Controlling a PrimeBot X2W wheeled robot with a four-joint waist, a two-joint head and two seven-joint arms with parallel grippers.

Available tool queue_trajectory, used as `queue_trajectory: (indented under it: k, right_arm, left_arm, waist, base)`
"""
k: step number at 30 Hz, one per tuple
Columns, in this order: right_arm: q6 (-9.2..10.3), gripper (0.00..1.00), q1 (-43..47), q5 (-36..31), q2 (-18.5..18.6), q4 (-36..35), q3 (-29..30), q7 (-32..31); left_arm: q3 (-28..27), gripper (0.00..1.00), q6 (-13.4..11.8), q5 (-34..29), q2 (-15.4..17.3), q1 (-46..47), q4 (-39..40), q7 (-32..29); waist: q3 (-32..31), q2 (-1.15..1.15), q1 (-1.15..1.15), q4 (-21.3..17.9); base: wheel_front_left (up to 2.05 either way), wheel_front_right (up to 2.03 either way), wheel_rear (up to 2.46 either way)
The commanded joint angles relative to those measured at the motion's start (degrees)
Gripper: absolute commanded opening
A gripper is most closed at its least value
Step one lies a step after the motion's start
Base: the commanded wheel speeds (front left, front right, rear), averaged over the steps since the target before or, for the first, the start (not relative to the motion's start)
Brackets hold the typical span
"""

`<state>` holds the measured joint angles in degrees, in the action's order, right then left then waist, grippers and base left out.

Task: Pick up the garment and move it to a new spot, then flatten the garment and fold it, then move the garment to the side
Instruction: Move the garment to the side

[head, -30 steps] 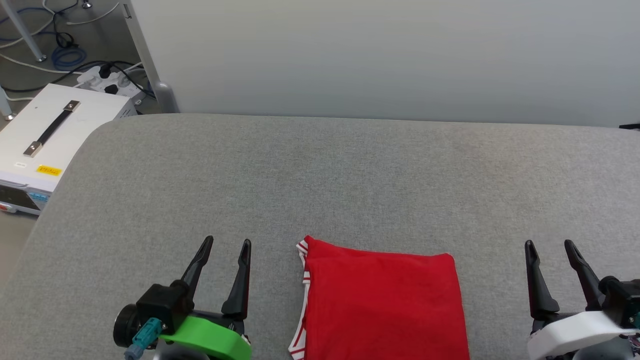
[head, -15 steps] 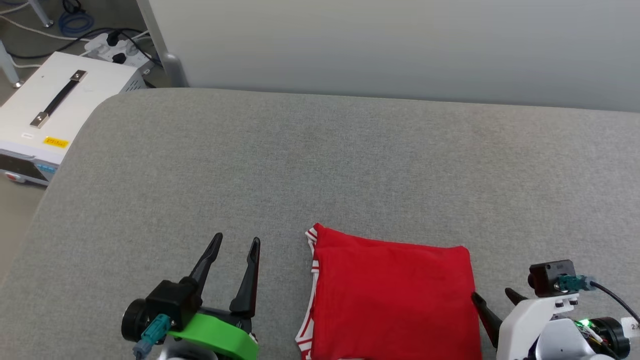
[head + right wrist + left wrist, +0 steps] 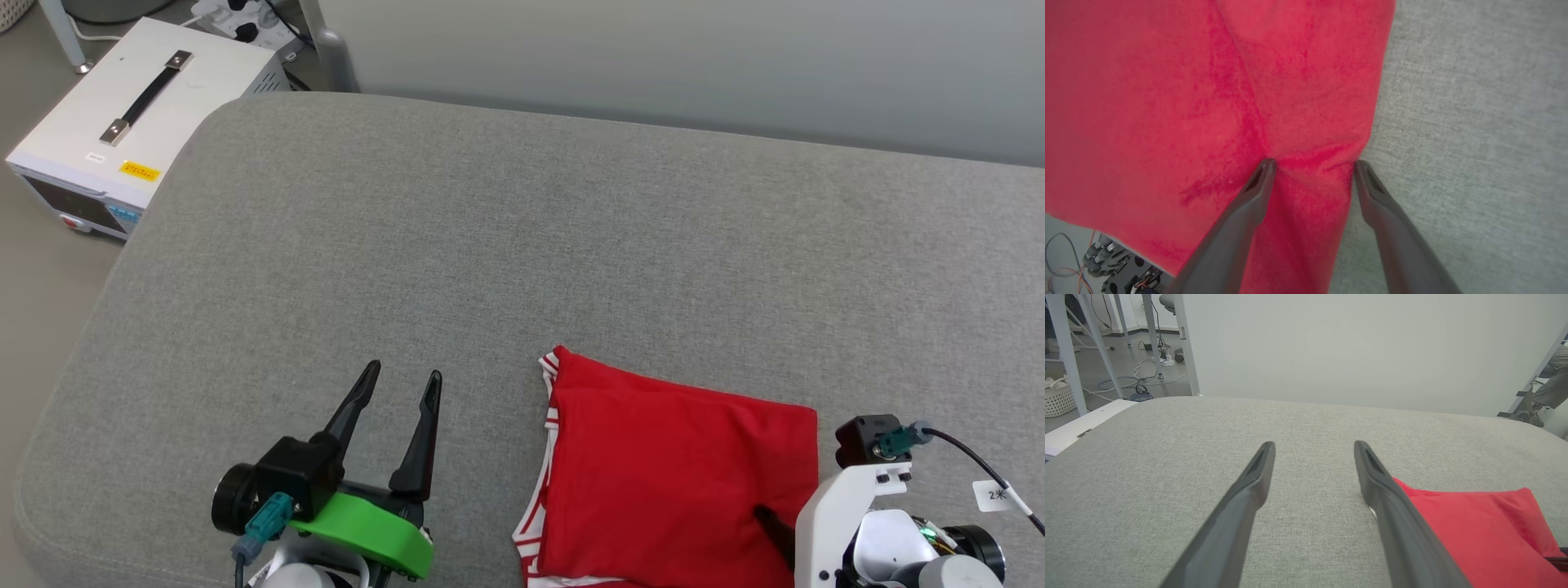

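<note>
Garment [image 3: 678,482]: folded to a compact red rectangle, flat on the grey padded surface [image 3: 522,229], at its near edge and right of the middle. Shows striped trim [image 3: 539,498] along the left side; keeps any lettering out of sight.

Right jaws: spread wide, not yet closed on anything. Stand astride the garment's right edge, one of the fingers [image 3: 1245,212] pressing on the red cloth, the other just at the hem where cloth meets grey. Pucker a small ridge of fabric between the tips, plain in the right wrist view.

Changed over the last second: right jaws no longer pointing far across the surface beside the garment, now turned over and down onto its right edge, white wrist [image 3: 841,514] above them. Shifted too, the head camera, so the garment's apparent slide in that view counts as camera motion, not cloth motion; fold unchanged.

Left jaws: wide apart as well, holding nothing, pointing far, parked left of the garment and clear of it, as a second ago.

Means, by judgement: flattening and folding look done, last step in hand, moving the garment to the side. Calls next for closing on all layers at the edge; risks catching the top layer alone and opening the fold on the drag.

Farther out: white box [image 3: 147,106] with a black handle, on the floor past the far left corner.
</note>
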<state>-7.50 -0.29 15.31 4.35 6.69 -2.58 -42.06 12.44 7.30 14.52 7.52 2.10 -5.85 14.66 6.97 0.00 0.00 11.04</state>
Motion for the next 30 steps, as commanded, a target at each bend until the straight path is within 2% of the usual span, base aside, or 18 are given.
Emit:
queue_trajectory:
  k: [1,2,3,4,10,16,24,30]
  right_arm:
    - [0.01,1.00,0.13,0.23,-0.57,1.92,-0.74,-0.82]
    - [0.01,0.84,0.23,0.38,-0.64,2.39,-0.93,-1.05]
    - [0.01,0.47,0.31,0.40,-0.68,2.73,-1.31,-1.18]
    - [0.01,0.00,0.36,0.31,-0.68,3.03,-1.71,-1.11]
    - [0.01,0.00,-0.43,-0.54,1.42,2.55,-3.88,1.99]
    - [0.01,0.00,-2.32,-1.88,6.68,-1.20,-7.49,4.17]
    - [0.01,0.00,-7.01,-1.15,20.16,-8.91,-15.16,1.92]
    - [0.01,0.00,-12.18,-0.05,31.25,-11.93,-19.06,0.36]
  left_arm:
    - [-0.10,1.00,0.18,-0.24,0.40,1.07,-0.14,0.34]
    - [-0.09,1.00,0.18,-0.23,0.40,1.09,-0.17,0.34]
    - [-0.07,1.00,0.18,-0.23,0.40,1.09,-0.19,0.34]
    - [-0.12,1.00,0.19,-0.24,0.40,1.04,-0.24,0.34]
    - [-0.24,1.00,0.19,-0.41,0.52,0.52,-0.60,0.34]
    - [-0.20,1.00,0.19,-0.17,0.90,0.09,-0.31,0.34]
    - [0.68,1.00,0.19,-0.40,0.87,-0.10,0.92,0.34]
    - [2.47,1.00,0.19,-0.89,0.79,1.40,2.26,0.34]
  waist:
    - [0.46,0.00,0.00,0.67]
    - [0.46,0.00,0.00,0.77]
    - [0.44,0.00,0.00,0.82]
    - [0.36,0.00,0.00,0.82]
    - [-1.16,0.00,0.00,-0.59]
    - [-2.54,0.00,0.00,-3.95]
    - [-1.92,0.00,0.00,-11.20]
    - [1.41,0.00,0.00,-17.43]
  base:
    - [0.00,0.00,0.00]
    - [0.00,0.00,0.00]
    - [0.00,0.00,0.00]
    - [0.00,0.00,0.00]
    - [0.00,0.00,0.00]
    - [0.00,0.00,0.00]
    - [0.00,0.00,0.00]
    - [0.00,0.00,0.00]
